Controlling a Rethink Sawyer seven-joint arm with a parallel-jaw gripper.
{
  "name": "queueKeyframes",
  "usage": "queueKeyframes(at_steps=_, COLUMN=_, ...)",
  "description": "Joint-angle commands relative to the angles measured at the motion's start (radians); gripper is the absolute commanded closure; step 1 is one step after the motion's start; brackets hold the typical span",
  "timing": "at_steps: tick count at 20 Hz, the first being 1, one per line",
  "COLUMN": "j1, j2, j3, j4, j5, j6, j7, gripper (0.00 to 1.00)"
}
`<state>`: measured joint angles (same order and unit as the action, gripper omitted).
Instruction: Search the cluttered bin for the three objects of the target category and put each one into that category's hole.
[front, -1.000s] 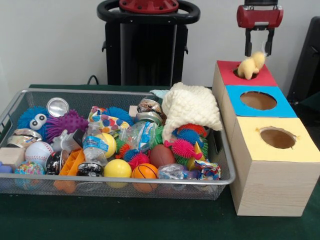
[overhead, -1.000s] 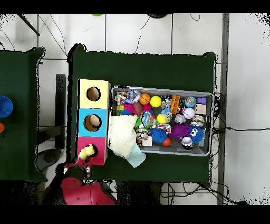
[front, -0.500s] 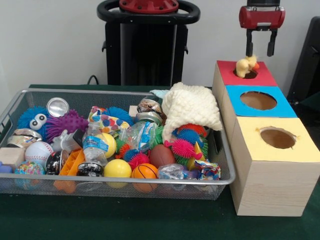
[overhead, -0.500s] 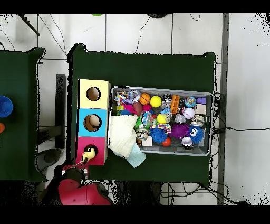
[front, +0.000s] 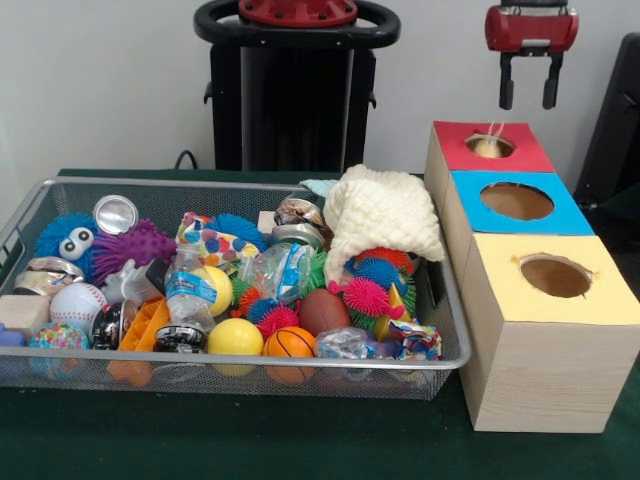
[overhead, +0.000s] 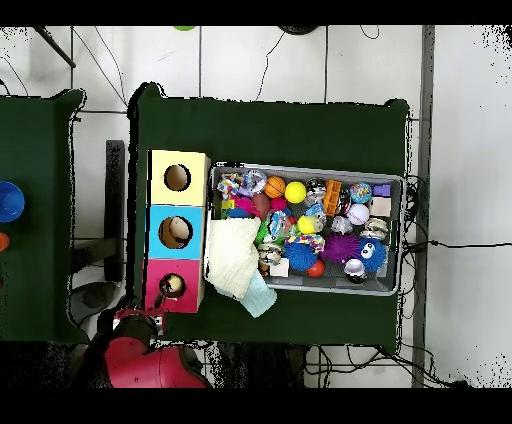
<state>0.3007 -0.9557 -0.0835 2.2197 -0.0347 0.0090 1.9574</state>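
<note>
The counter (front: 250, 440), under its dark green cloth, carries a wire mesh bin (front: 300, 375) heaped with toys and, beside it, a row of three wooden boxes with coloured tops: yellow (front: 590, 295), blue (front: 565, 215) and red (front: 530, 155), each with a round hole.

The relation that matters now is between the jaws (front: 529, 95) and the bin. They hang directly above the red box's hole, spread apart and holding nothing, while every remaining candidate lies well off to the side and lower, in the bin. My guess is that the next reach has to travel from the red box across to the clutter.

A pale yellow plush toy (front: 487, 147) sits down inside the red hole, only its top showing, so one object of the category looks delivered. In the overhead view the same toy (overhead: 172, 285) shows as a light spot in that hole, with the red arm (overhead: 140, 360) just beyond the box's end.

In the bin, a cream knitted cloth (front: 380, 215) drapes over one corner and hides whatever lies beneath. Spiky rubber balls (front: 365, 295), a small basketball (front: 290, 343) and a crushed plastic bottle (front: 190, 290) overlap; no second plush shows clearly.
</note>
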Motion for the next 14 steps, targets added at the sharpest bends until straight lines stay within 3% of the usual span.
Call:
queueKeyframes(at_steps=1, j1=-0.026, j2=-0.055, j3=0.038, j4=-0.099, j5=0.061, j6=0.165, j7=0.131, gripper=0.0)
queueKeyframes(at_steps=8, j1=-0.039, j2=-0.104, j3=0.052, j4=-0.116, j5=0.067, j6=0.232, j7=0.115, gripper=0.0)
queueKeyframes(at_steps=14, j1=-0.056, j2=-0.085, j3=0.061, j4=-0.138, j5=0.055, j6=0.215, j7=0.101, gripper=0.0)
